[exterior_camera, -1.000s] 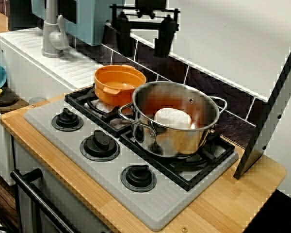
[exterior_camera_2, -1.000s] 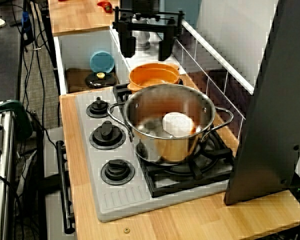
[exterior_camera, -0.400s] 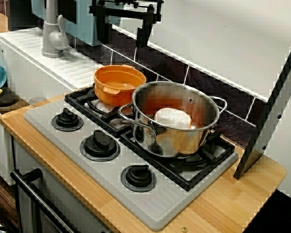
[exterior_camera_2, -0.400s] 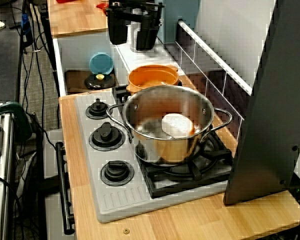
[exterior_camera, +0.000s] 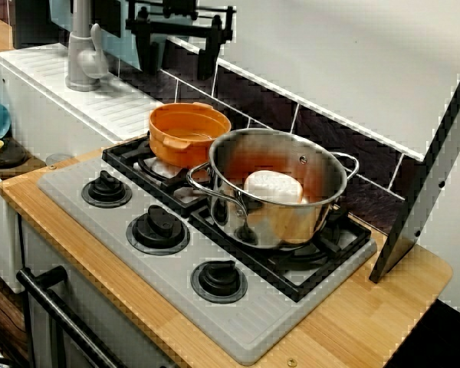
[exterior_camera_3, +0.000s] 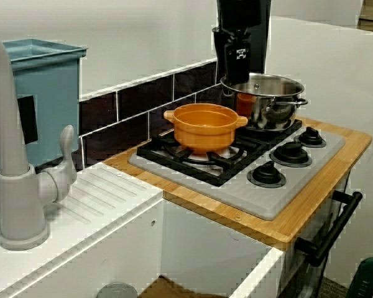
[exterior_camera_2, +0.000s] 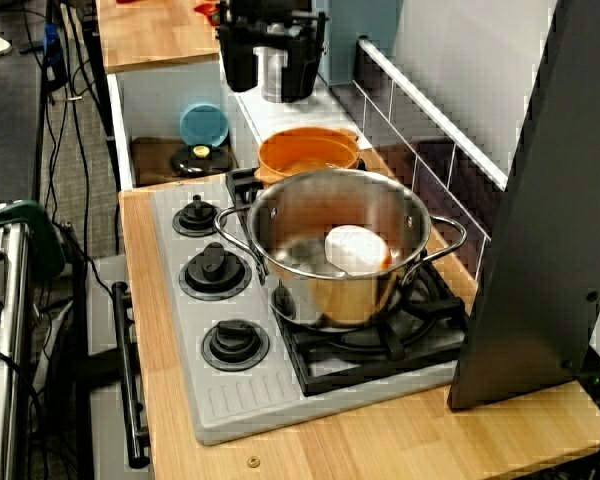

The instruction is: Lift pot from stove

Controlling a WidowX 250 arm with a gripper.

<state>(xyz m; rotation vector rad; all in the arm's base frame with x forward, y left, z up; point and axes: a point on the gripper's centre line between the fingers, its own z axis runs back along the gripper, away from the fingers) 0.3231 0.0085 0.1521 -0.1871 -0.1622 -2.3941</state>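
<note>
The small orange pot (exterior_camera: 188, 132) (exterior_camera_2: 308, 152) (exterior_camera_3: 205, 126) sits upright and empty on the back-left black grate of the grey ribbed stove (exterior_camera: 238, 322) (exterior_camera_2: 240, 400) (exterior_camera_3: 286, 192). My black gripper (exterior_camera: 178, 65) (exterior_camera_2: 272, 80) hangs high over the pot's knob side, away from the tiled wall, well apart from it. Its two fingers (exterior_camera: 147, 57) point down, spread wide, with nothing between them. The view from the sink side shows the gripper (exterior_camera_3: 237, 65) edge-on above the pots.
A larger steel pot (exterior_camera: 280, 192) (exterior_camera_2: 340, 240) (exterior_camera_3: 267, 99) holding a white lump (exterior_camera: 273, 186) stands beside the orange one. A grey faucet (exterior_camera: 84, 46) (exterior_camera_3: 12, 155) and ribbed drainboard lie left. A dark slanted panel (exterior_camera_2: 540, 200) stands at the counter's right end.
The gripper has travelled from above the gap between the pots toward the sink end, at about the same height, still open. Neither pot has moved.
</note>
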